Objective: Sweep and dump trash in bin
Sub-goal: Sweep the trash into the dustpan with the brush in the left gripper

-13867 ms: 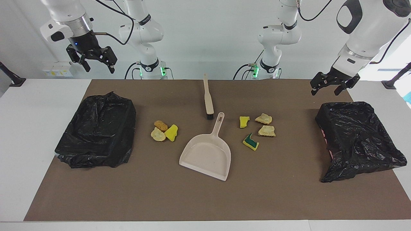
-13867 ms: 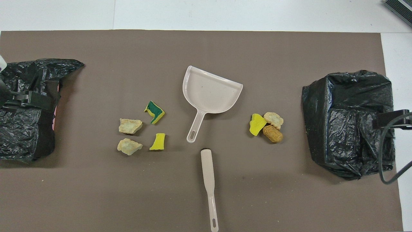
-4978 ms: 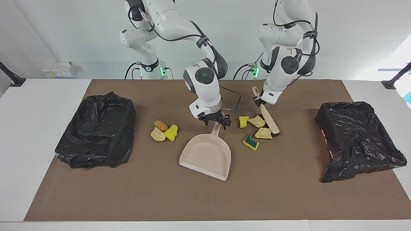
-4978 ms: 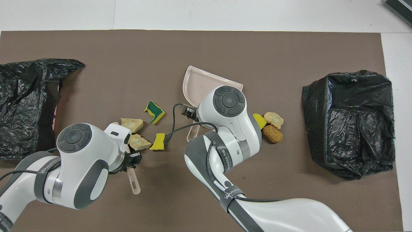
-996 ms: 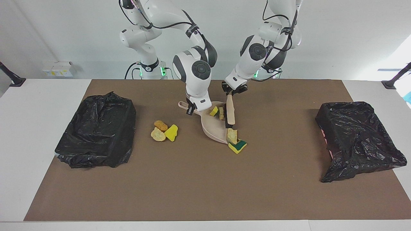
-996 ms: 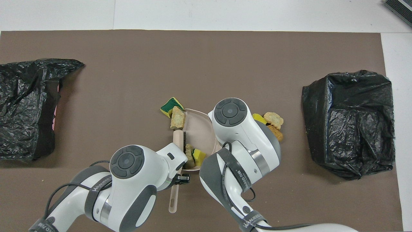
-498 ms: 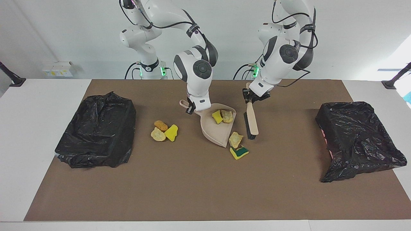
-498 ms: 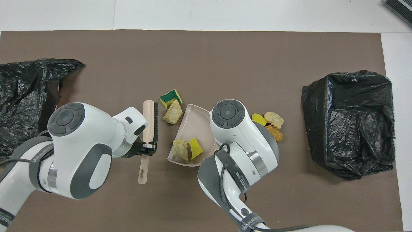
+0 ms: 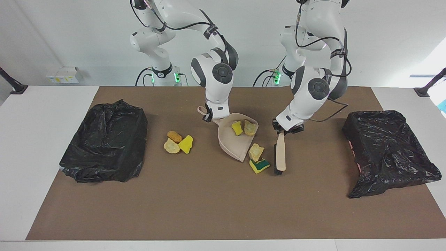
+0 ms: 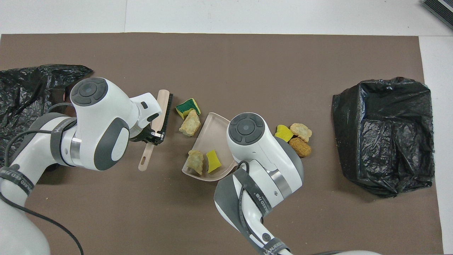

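Since some of the trash was torn sponge, I judged it light, soft and springy, likely to roll or hop ahead of bristles instead of sliding, so it called for a low, slow push and no pinching at all

Nearest the robots, the right arm's (image 9: 216,75) jaws were clamped together on the handle of the dustpan (image 9: 232,143), holding that end raised so the pan appeared tipped, its open lip down toward the brown-covered worktop (image 9: 209,209). The handle looked stiff and smooth, a sound place to hold it. In the pan near its open lip lay a yellow scrap (image 9: 237,128) beside a tan scrap (image 9: 250,127)

Over the worktop just beside the pan, toward the left arm's end, the left arm's (image 9: 318,89) jaws were shut on the handle of the brush (image 9: 280,155), which pointed away from the robots with its dark bristles facing the pan

A little farther out, beside the pan toward the right arm's end, an orange-brown scrap (image 9: 174,136), a pale scrap (image 9: 171,146) and a bright yellow scrap (image 9: 186,144) sat bunched and touching, none in any container. At the pan's lip another tan scrap (image 9: 256,152) leaned, not inside, and the green-layered scrap (image 9: 259,165) touched it, farthest out, near the bristles

One black-bagged bin (image 9: 104,139) stood at the right arm's end, a second bagged bin (image 9: 386,150) at the left arm's end, both well apart from the scraps; I saw no sponge in either
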